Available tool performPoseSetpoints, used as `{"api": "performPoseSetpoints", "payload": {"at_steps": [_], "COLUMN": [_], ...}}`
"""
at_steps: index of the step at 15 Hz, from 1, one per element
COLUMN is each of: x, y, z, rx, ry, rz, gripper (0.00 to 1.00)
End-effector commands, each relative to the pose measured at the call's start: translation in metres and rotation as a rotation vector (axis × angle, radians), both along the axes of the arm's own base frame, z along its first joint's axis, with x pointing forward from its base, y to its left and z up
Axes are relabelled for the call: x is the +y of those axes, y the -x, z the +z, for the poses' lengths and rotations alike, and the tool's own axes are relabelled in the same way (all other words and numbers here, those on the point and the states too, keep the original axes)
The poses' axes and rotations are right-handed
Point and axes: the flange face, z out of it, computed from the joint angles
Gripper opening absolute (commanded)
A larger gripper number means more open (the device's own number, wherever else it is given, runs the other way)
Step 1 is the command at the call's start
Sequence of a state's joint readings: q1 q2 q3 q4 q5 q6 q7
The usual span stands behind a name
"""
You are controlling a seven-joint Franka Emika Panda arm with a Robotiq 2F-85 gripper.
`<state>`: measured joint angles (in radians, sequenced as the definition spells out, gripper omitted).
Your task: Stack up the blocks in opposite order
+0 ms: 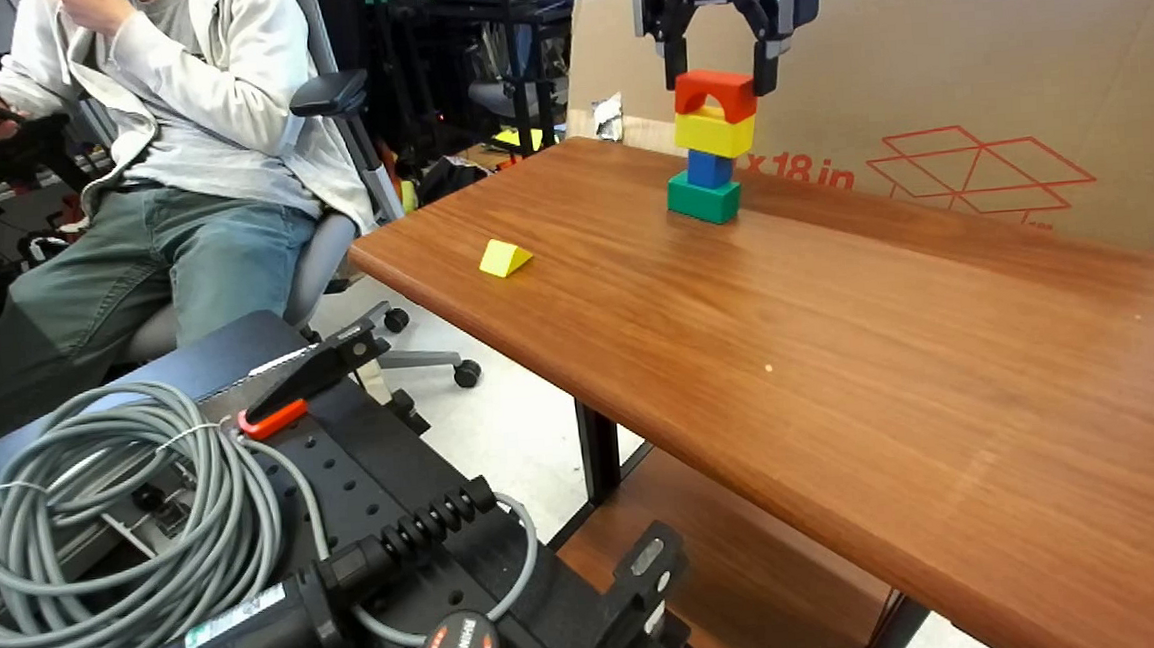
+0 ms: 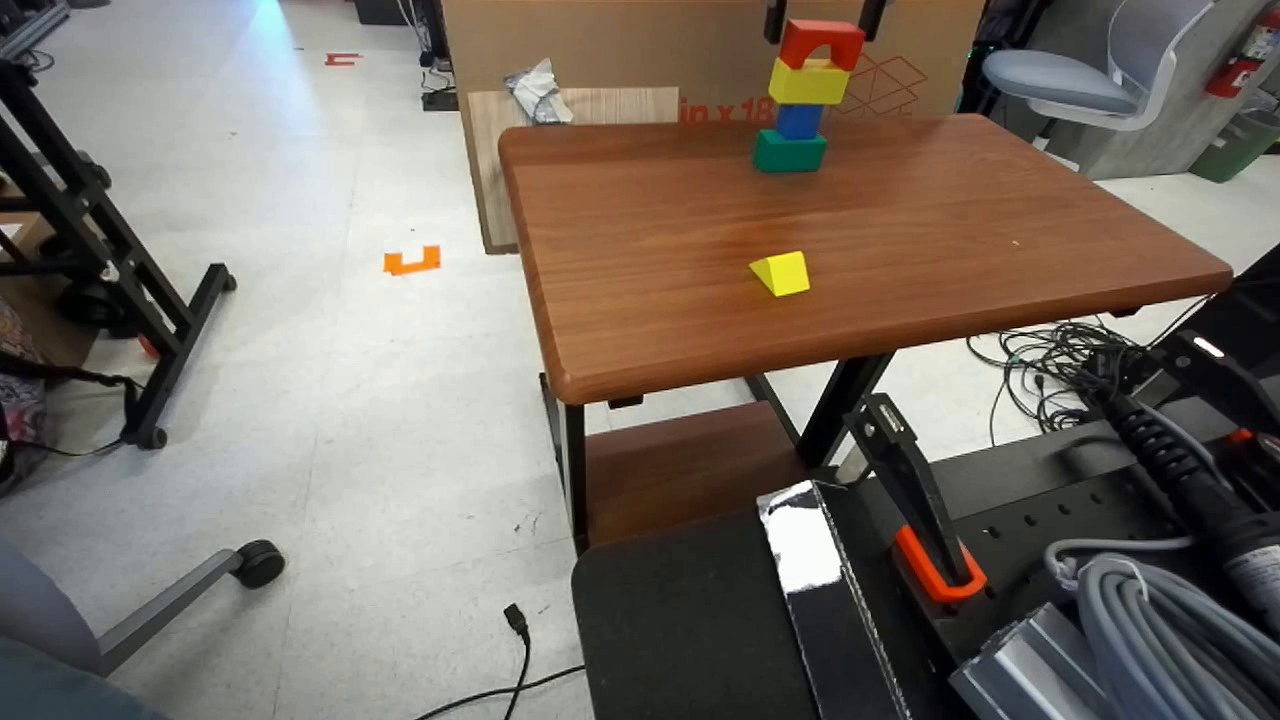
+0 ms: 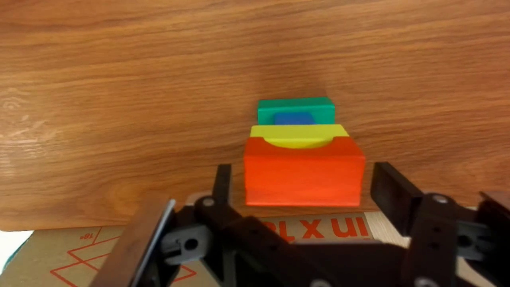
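Tower of blocks (image 1: 712, 143) is standing on wooden counter (image 1: 889, 345): green block (image 1: 703, 200) lowest, then blue block (image 1: 709, 169), yellow block (image 1: 716, 135), red arch (image 1: 717, 83) on top. Black hand (image 1: 720, 77) is hanging over it, fingers (image 3: 394, 199) spread wide, straddling red arch, gaps showing on both sides. Yellow wedge (image 1: 504, 258) is lying well apart on same counter. Person (image 1: 194, 127) is sitting nearby.
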<state>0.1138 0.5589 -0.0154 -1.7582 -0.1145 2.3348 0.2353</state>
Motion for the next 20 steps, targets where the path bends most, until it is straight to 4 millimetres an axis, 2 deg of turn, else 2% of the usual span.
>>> {"api": "performPoseSetpoints", "payload": {"at_steps": [1, 3, 8, 12, 16, 20], "x": [0.001, 0.0, -0.002, 0.001, -0.004, -0.018], "y": [-0.008, -0.007, 0.0, 0.028, 0.063, 0.084], "z": [0.002, 0.004, 0.022, 0.03, 0.013, -0.023], "rx": [0.013, 0.016, 0.042, 0.076, 0.102, 0.134], "ry": [0.017, 0.008, -0.031, -0.015, 0.043, 0.012], "rz": [0.003, 0.0, 0.012, 0.076, 0.128, 0.119], "gripper": [0.58, 0.42, 0.42, 0.42, 0.42, 0.42]}}
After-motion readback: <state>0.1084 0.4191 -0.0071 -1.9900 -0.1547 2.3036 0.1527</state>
